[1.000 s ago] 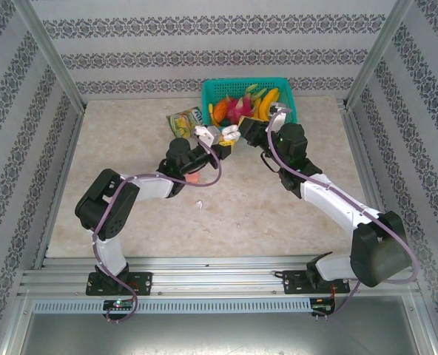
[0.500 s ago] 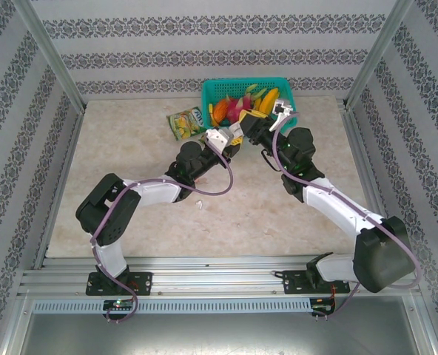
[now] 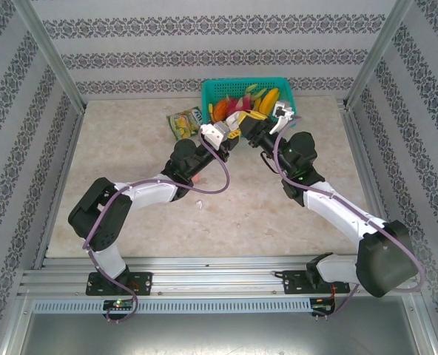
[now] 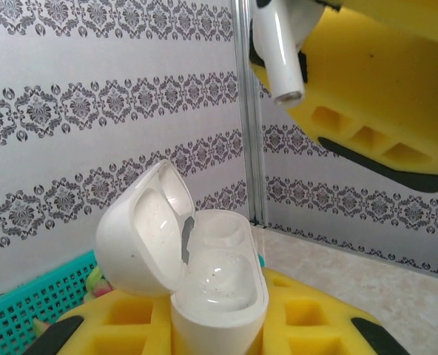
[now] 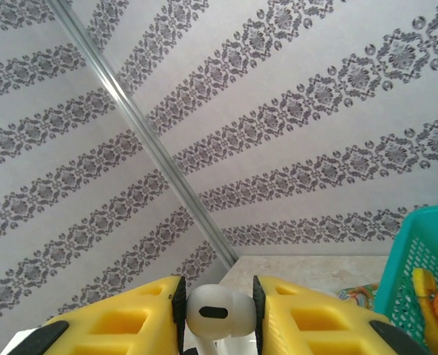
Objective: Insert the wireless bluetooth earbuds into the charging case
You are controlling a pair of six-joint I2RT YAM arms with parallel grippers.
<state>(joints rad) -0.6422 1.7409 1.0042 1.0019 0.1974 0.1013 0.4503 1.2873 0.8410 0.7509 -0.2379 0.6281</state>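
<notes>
While left tool [image 4: 219,329] clamps open white case [image 4: 204,274], right tool [image 5: 217,305] pinches glossy white stemmed earbud [image 5: 213,314].

The left end effector [image 3: 228,134] and right end effector [image 3: 244,127] have shifted farther toward the basket [image 3: 243,81].

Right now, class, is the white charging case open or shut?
Open: in the left wrist view the charging case has its lid swung back, showing two empty sockets.

Clear air between earbud [image 4: 278,52] and open charging case [image 4: 220,292] — left tabletop [image 3: 123,155] open, teal basket [image 3: 210,92] close behind.
</notes>
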